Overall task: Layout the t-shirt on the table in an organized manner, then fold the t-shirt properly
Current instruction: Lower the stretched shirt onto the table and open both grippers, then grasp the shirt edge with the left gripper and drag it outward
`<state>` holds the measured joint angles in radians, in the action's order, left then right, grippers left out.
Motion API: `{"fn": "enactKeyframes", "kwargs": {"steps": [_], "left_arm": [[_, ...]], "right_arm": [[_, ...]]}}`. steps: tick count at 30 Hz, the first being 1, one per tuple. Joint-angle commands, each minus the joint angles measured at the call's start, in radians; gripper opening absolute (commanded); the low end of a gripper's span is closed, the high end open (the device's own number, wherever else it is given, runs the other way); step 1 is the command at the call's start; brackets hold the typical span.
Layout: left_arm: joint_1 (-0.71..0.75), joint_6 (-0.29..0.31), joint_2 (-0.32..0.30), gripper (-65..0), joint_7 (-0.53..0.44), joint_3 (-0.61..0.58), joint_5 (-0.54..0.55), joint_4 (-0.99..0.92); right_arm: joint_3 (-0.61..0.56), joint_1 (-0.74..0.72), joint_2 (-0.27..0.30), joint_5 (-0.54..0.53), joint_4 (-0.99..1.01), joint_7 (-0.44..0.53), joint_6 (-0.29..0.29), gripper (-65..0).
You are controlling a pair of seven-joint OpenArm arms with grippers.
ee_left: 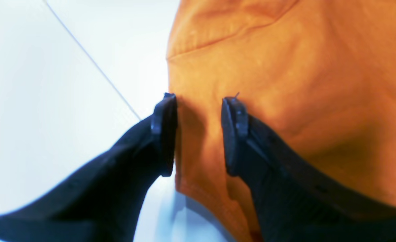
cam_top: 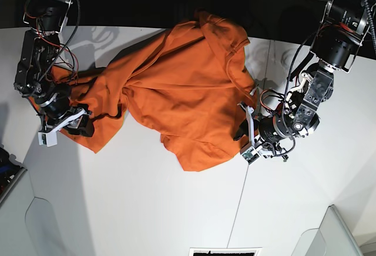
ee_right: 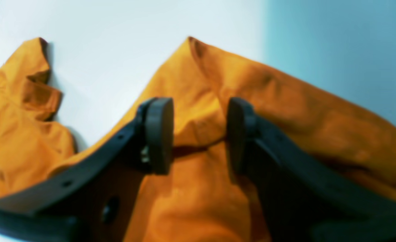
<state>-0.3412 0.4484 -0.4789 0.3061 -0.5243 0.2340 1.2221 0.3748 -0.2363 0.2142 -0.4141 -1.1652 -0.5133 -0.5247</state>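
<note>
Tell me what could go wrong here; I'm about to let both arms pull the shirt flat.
The t-shirt lies bunched and twisted, so pulling may tighten the folds. The left end effector straddles only a thin edge strip, which might slip out. The right end effector sits over a raised ridge and could pinch several layers.

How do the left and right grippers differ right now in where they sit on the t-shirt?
The left gripper straddles a side edge of the t-shirt, one finger out over bare table. The right gripper has both fingers over cloth, around a raised fold. In the base view the left sits by the dark seam, the right at the opposite, bunched end. Both have jaws apart with orange cloth between them.
</note>
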Motion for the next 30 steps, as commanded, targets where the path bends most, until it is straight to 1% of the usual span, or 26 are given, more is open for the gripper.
{"fn": "enactKeyframes", "kwargs": {"steps": [1,6,7,8,11,13,14,17,20,23,25,28,30], "left_arm": [[-0.027,-0.006,-0.009,-40.4,-0.018,0.009,0.014,0.014],[-0.027,-0.006,-0.009,-40.4,-0.018,0.009,0.014,0.014],[-0.027,-0.006,-0.009,-40.4,-0.018,0.009,0.014,0.014],[-0.027,-0.006,-0.009,-40.4,-0.018,0.009,0.014,0.014],[-0.027,-0.006,-0.009,-40.4,-0.018,0.009,0.014,0.014],[-0.026,-0.006,-0.009,-40.4,-0.018,0.009,0.014,0.014],[-0.026,-0.006,-0.009,-40.5,-0.017,0.009,0.014,0.014],[-0.027,-0.006,-0.017,-40.5,-0.017,0.009,0.013,0.014],[-0.024,-0.006,-0.050,-40.5,-0.017,0.009,0.014,0.014],[-0.021,-0.007,-0.091,-40.5,-0.017,0.009,0.014,0.014],[-0.021,-0.007,-0.119,-40.4,-0.017,0.009,0.014,0.014],[-0.019,-0.007,-0.156,-40.5,-0.017,0.009,0.014,0.013],[-0.011,-0.007,-0.177,-40.5,-0.014,0.009,0.014,0.013]], "right_arm": [[0.003,-0.021,0.009,-0.015,-0.021,0.019,-0.006,-38.9],[0.003,-0.012,-0.008,-0.012,-0.020,0.015,-0.006,-39.3],[0.003,-0.010,-0.012,-0.012,-0.020,0.015,-0.006,-41.0],[0.003,-0.010,-0.018,-0.011,-0.020,0.015,-0.006,-43.9],[0.003,-0.010,-0.032,-0.012,-0.020,0.016,-0.006,-56.4],[0.003,-0.010,-0.035,-0.013,-0.020,0.019,-0.006,-63.7],[0.003,-0.010,-0.035,-0.013,-0.020,0.020,-0.006,-65.0],[0.003,-0.010,-0.034,-0.021,-0.034,0.020,-0.006,-65.0],[0.003,-0.011,-0.034,-0.050,-0.072,0.031,-0.006,-65.0],[0.003,-0.018,-0.034,-0.044,-0.116,0.063,-0.006,-65.0],[0.004,-0.045,-0.031,-0.014,-0.122,0.067,-0.006,-65.0],[0.006,-0.097,-0.031,0.062,-0.122,0.069,-0.001,-65.0],[0.006,-0.128,-0.024,0.084,-0.122,0.069,0.000,-65.0]]}}
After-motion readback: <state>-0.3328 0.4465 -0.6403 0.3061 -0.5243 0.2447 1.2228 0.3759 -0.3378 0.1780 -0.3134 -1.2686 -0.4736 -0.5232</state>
